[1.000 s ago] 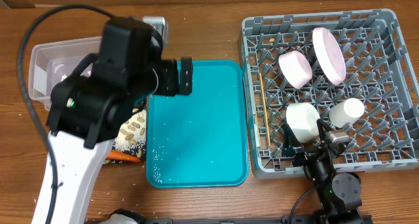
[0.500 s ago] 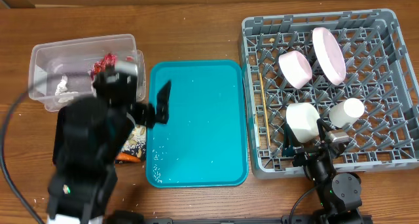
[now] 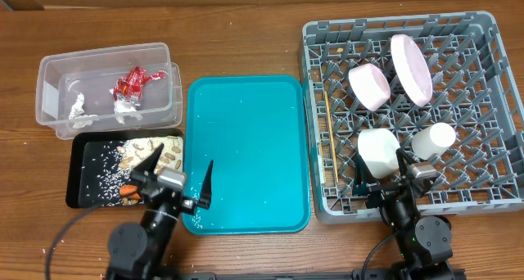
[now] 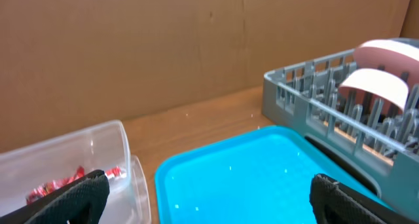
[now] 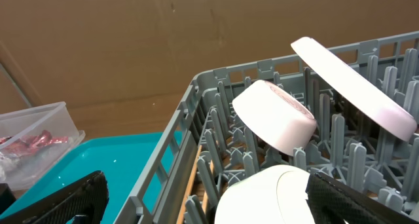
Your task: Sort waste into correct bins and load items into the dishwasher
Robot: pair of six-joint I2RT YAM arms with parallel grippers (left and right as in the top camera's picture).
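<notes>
Lying in the clear tub [image 3: 98,67] at the far left of the worktop [image 3: 246,34] are the red wrapper [image 3: 131,82] and two wads of crumpled tissue [image 3: 78,106], one by the tub's left wall and one just under the wrapper. Touching the tub's near side is the black tray [image 3: 74,178], which holds a scatter of white rice grains [image 3: 106,161], beige crumbs [image 3: 166,155] towards its right end and the small orange carrot [image 3: 128,191] at its near edge.

On the right stands the grey dish rack [image 3: 483,173]. A large plate [image 3: 411,67] leans on edge among the pegs in its far part, with a bowl [image 3: 370,88] tilted on its side just left of the plate. Nearer the front are a cup [image 3: 377,151] and, to its right, a smaller cup [image 3: 432,139] lying over.

Between the bins and the rack lies the teal tray [image 3: 246,108], bare but for a few pale specks, its left edge beside the tub and the black tray, its right edge just beside the rack.

The left hand [image 3: 178,172] is moving well above the front of the worktop, over the near right corner of the black tray and the near left corner of the teal tray; its fingers are spread wide and it grasps nothing. The right hand [image 5: 206,185] sits at the rack's near rim, released as well, fingers far apart, and the cup shows between them in its wrist view. A brown cardboard wall [image 4: 131,40] backs the worktop.
</notes>
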